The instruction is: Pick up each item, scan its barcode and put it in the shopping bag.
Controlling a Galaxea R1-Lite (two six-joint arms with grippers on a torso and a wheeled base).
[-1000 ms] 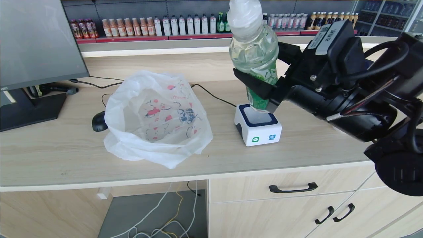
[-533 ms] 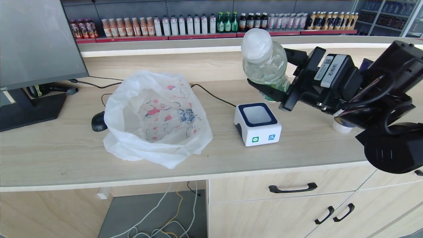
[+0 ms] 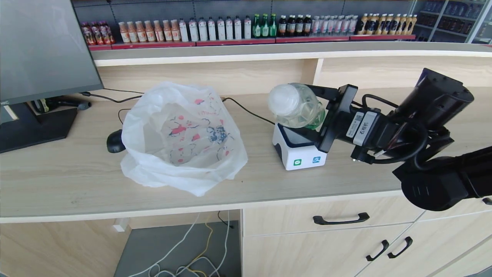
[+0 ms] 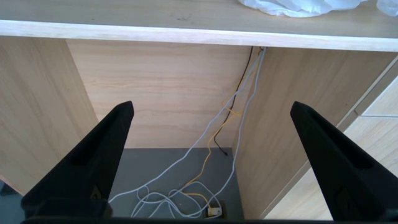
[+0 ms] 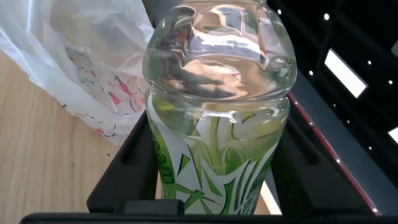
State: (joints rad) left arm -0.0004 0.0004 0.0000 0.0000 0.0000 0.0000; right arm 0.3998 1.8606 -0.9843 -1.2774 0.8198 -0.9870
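Note:
A clear bottle (image 3: 294,105) with a green label and a white cap lies tilted on its side, cap pointing toward the bag, well above the white scanner (image 3: 300,154) on the counter. My right gripper (image 3: 313,113) is shut on the bottle's lower body. In the right wrist view the bottle (image 5: 217,124) stands between the black fingers (image 5: 130,168), with the bag (image 5: 74,56) beyond it. The white shopping bag (image 3: 180,138) with red and blue prints sits open to the left of the scanner. My left gripper (image 4: 208,162) hangs open in front of the counter edge, holding nothing.
A monitor (image 3: 42,50) stands at the far left, with a black mouse (image 3: 114,141) beside the bag. A black cable (image 3: 246,109) runs across the counter to the scanner. Drawers (image 3: 340,219) sit under the counter. Loose wires (image 4: 205,155) hang below it.
My right arm has come down and tipped the bottle from upright to lying sideways. The bottle swung away to the right, then back over the scanner.

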